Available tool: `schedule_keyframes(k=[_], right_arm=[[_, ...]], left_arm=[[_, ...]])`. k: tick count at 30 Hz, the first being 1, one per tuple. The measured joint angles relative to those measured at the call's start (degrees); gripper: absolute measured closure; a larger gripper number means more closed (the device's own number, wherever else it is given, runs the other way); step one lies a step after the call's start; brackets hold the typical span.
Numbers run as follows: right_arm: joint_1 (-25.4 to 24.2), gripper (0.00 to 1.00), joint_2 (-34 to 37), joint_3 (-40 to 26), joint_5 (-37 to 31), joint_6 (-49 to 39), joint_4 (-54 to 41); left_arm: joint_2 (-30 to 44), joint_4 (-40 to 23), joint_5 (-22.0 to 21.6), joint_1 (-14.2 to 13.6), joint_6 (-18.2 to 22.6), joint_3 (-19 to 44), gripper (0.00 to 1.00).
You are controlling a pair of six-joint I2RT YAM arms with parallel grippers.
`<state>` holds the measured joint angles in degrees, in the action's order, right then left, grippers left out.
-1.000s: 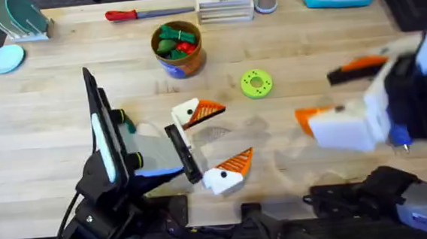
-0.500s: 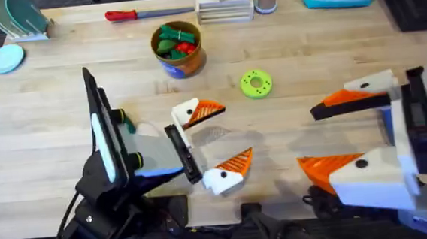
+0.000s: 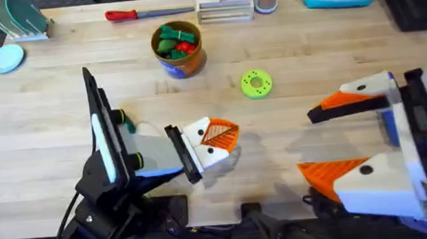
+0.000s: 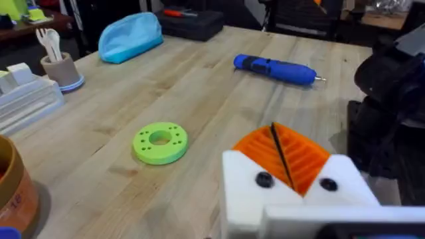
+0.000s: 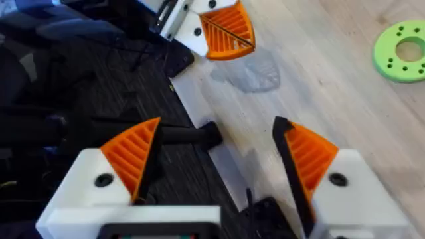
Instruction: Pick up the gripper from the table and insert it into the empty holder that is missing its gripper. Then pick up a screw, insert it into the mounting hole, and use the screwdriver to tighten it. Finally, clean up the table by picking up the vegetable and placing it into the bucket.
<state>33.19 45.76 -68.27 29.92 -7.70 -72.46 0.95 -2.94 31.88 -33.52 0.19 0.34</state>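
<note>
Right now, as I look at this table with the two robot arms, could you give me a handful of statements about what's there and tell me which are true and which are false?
1. The left gripper has its orange pads pressed together. True.
2. The right gripper is clamped on the green disc. False: its fingers stand wide apart and hold nothing; the disc lies alone on the table.
3. The bucket holds green and red toy vegetables. True.
4. The blue screwdriver stands upright. False: it lies on its side on the table.
5. The red-handled screwdriver lies near the table's far edge. True.
</note>
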Motion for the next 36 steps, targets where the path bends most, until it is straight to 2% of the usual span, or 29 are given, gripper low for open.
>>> schedule_keyframes(k=[7,12,17,22,30,33,36], right_arm=[[0.0,0.009,0.0,0.0,-1.8,2.3,0.1],[-0.4,0.010,0.1,0.0,-13.0,5.4,0.1],[-6.4,0.010,2.4,0.0,-22.6,6.2,0.1],[-19.9,0.010,6.6,2.6,-27.0,5.9,0.5],[-49.3,0.010,8.6,10.3,-30.1,4.0,8.7],[-56.7,0.010,9.0,11.8,-30.7,1.1,12.6],[-61.9,0.010,10.7,12.7,-31.2,-2.9,15.8]], left_arm=[[0.0,0.0,0.0,0.0,0.0,0.0,0.993],[0.0,0.0,0.0,0.0,0.0,0.0,0.993],[0.0,0.0,0.0,0.0,0.0,0.0,0.993],[0.0,0.0,0.0,0.0,0.0,0.0,0.993],[0.0,0.0,0.0,0.0,0.0,0.0,0.993],[0.0,0.0,0.0,0.0,0.0,0.0,0.993],[0.0,0.0,0.0,0.0,0.0,0.0,0.993]])
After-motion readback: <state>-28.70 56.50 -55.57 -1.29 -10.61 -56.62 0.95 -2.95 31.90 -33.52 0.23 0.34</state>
